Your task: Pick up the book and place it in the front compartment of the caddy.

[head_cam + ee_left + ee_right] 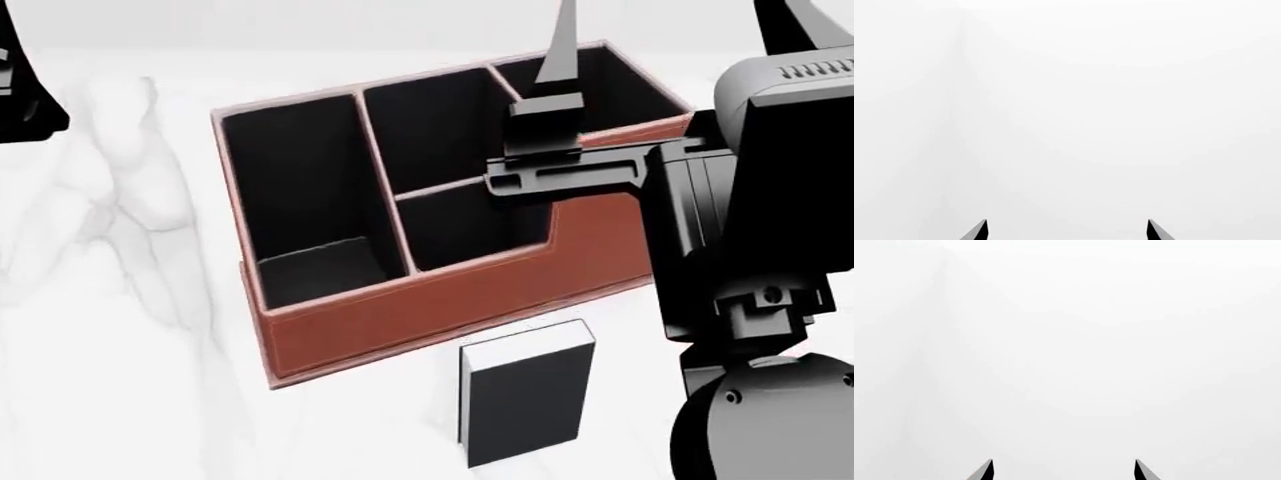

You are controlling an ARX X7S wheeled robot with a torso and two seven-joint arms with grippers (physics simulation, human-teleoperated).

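A: Lighting's flat and bright, basically no glare. Both wrist views are washed out to near-white, just faint grey gradients.

B: Yeah, head view's sharp though. Soft shadow beside the book [526, 400], and the caddy [441, 300] cells go dark inside.

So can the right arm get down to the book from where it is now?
Probably yes: the book stands alone in front of the caddy, and the right pincer is open and empty.
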